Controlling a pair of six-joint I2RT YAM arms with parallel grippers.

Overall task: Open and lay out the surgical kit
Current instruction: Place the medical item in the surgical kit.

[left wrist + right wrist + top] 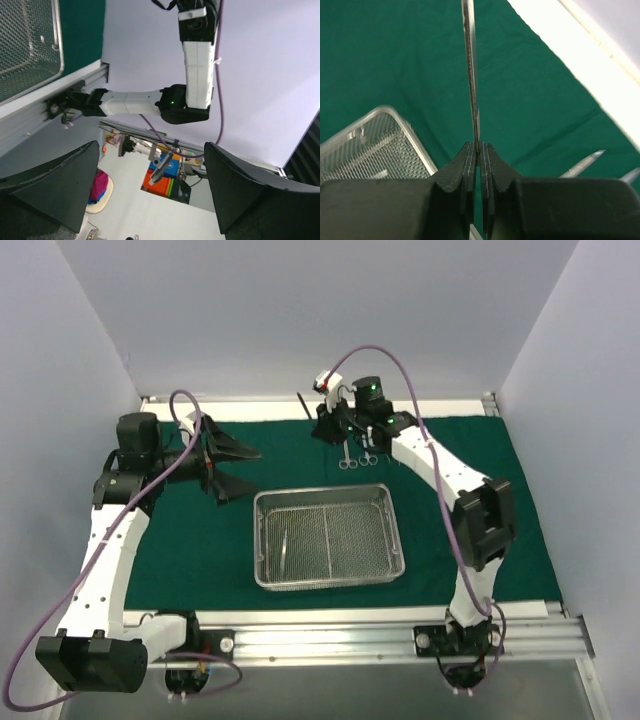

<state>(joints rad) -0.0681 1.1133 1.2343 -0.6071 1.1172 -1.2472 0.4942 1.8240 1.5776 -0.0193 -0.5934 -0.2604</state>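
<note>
- The green drape lies spread flat over the table, a matte dark cloth with soft creases at its far edge.
- The wire-mesh tray sits on the drape's middle, between the two arms. It is rectangular and shiny, with rounded corners and a fine grid floor.
- One slim steel piece lies in the tray's left half; its kind is too small to tell.
- Two pairs of scissors lie side by side on the cloth beyond the tray, ring handles toward it.
- The right gripper is pinched tight on a thin steel instrument near the drape's far edge, just beside the scissors. The instrument is seen edge-on (a bare sliver of metal), so tweezers or scissors cannot be told.
- In the right wrist view only two scissor tips show, the rest hidden behind the gripper body.
- The left gripper hangs over the drape's left part with its black fingers spread wide and nothing between them.
- The left wrist view catches only a corner of the tray, cut by the frame.
- An aluminium rail runs along the near edge.
</note>
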